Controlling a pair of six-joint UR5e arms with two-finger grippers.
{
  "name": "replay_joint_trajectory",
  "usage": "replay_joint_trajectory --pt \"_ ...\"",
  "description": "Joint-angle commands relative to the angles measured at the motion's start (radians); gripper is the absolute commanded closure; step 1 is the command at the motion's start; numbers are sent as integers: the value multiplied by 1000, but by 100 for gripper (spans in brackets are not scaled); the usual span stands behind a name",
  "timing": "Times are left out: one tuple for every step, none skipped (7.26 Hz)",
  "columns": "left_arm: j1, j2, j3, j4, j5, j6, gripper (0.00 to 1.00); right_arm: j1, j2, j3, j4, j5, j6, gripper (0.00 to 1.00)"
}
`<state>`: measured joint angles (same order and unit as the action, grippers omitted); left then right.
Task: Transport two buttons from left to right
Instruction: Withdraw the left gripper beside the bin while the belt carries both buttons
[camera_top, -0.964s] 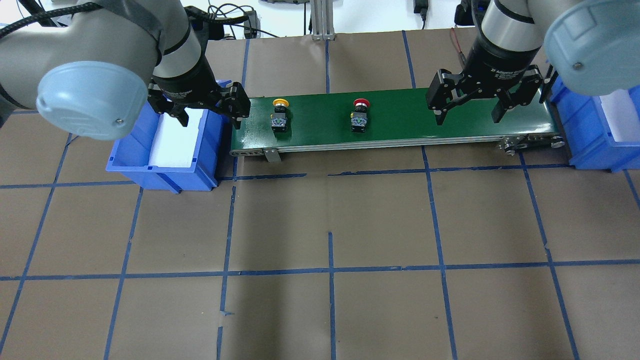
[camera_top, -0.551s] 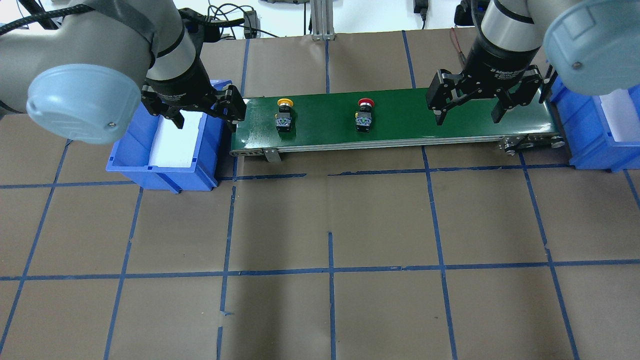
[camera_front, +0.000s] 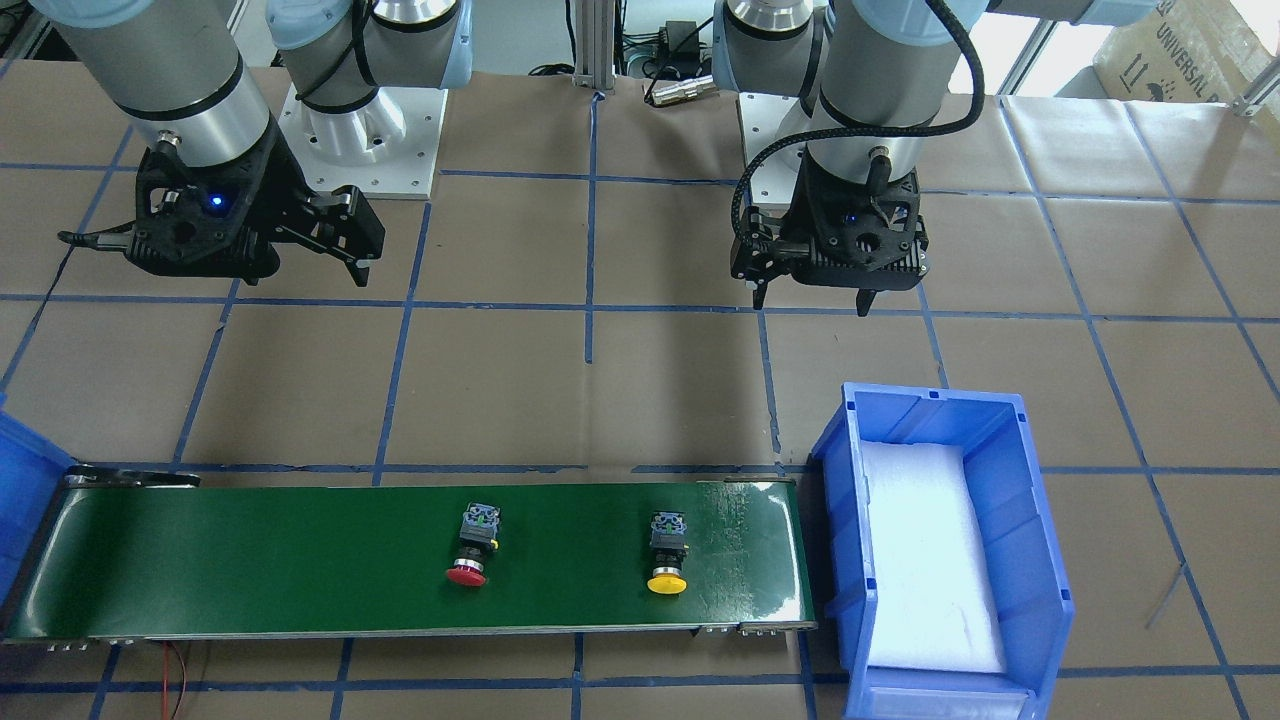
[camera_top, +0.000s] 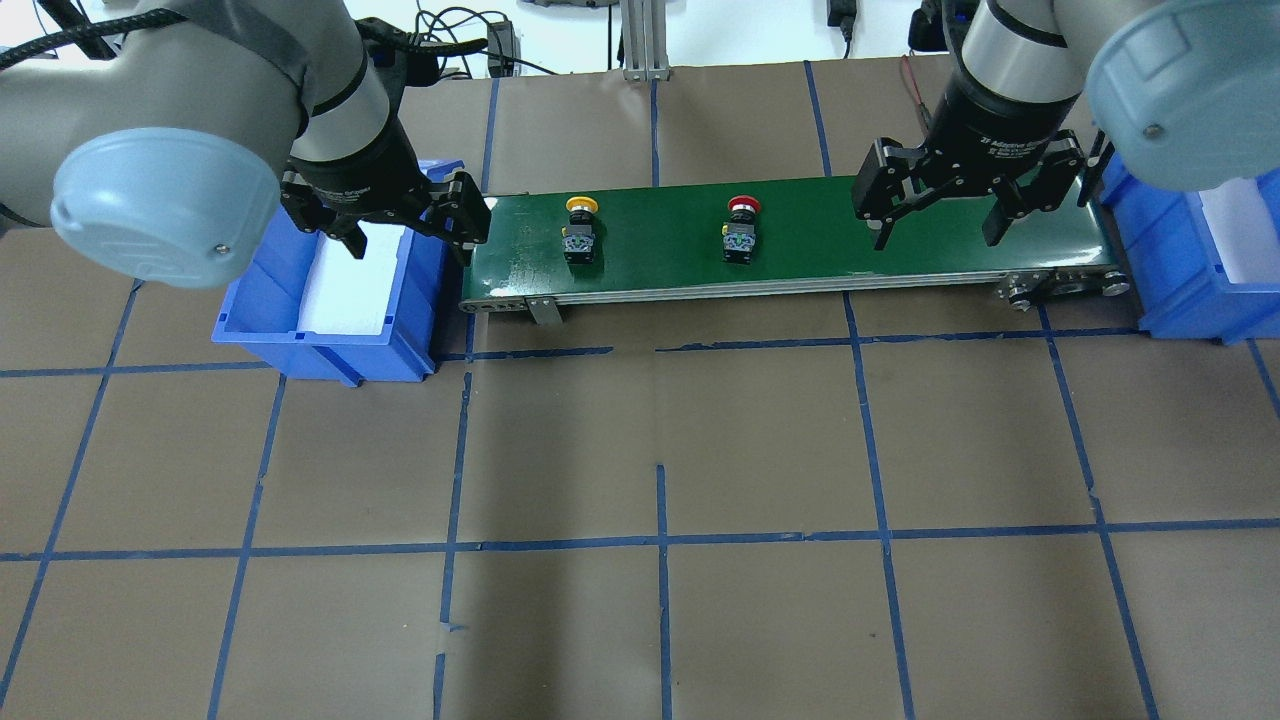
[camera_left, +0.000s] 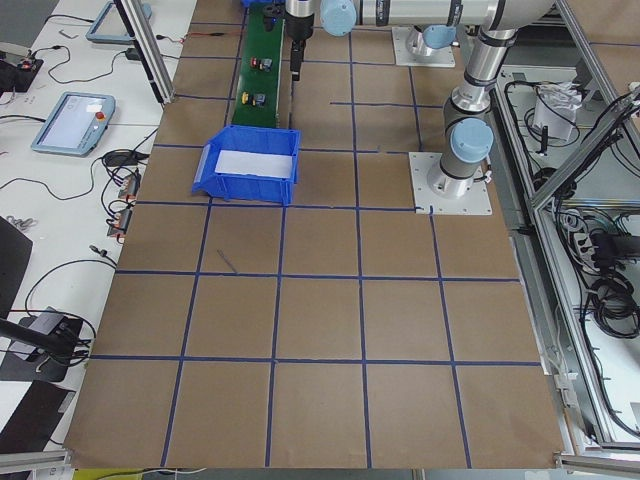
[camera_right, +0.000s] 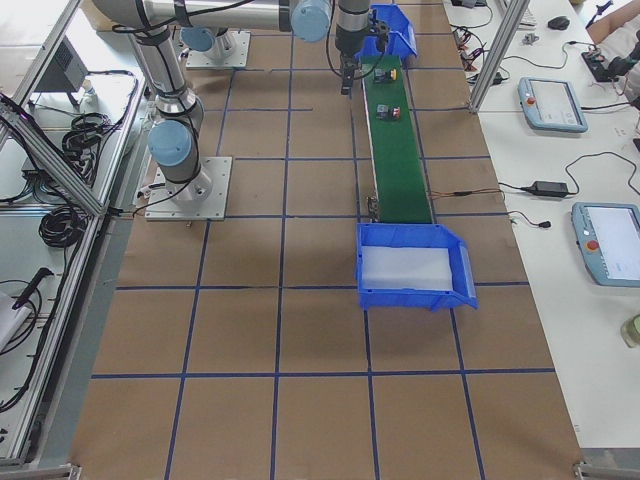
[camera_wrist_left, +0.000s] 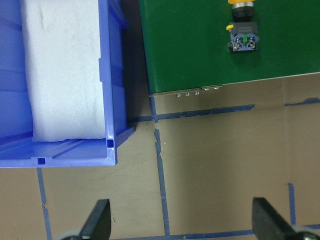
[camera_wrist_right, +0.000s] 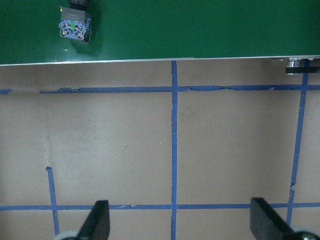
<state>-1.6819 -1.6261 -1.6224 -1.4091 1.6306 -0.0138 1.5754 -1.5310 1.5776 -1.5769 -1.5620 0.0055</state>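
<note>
**Two buttons on the belt, both grippers wide and empty**

The yellow button (camera_top: 581, 229) lay on its side on the green conveyor belt (camera_top: 800, 255), near the belt's left end, its cap pointing toward the far edge, away from the robot. The red button (camera_top: 741, 229) lay the same way about midway along the belt, well apart from the yellow one. Neither was touched by any finger.

The left gripper (camera_top: 408, 245) hung raised by the left end of the belt, beside the left bin (camera_top: 330, 352). Its jaws were spread wide with nothing between them, and the left wrist view showed only taped brown paper between the fingertips. That blue bin stood just beside the belt's end and held a white foam pad (camera_top: 345, 285).

The right gripper (camera_top: 934, 240) hung above the brown paper on the robot's side of the belt, to the right of the red button and apart from it. Its jaws were also spread wide and gripped nothing. The right bin (camera_top: 1180, 300), also blue, stood at the belt's right end. The table (camera_top: 660, 450) was covered in brown paper marked with a grid of blue tape
</note>
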Motion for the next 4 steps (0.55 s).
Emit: replay_joint_trajectory --pt "-2 0 -1 -1 0 0 0 0 0 -1 -2 -1 -5 0" --pt "-2 0 -1 -1 0 0 0 0 0 -1 0 -1 -5 0" --pt "-4 0 -2 -1 0 0 0 0 0 -1 0 -1 -5 0" --pt "-2 0 -2 -5 0 0 0 0 0 -1 0 -1 -4 0"
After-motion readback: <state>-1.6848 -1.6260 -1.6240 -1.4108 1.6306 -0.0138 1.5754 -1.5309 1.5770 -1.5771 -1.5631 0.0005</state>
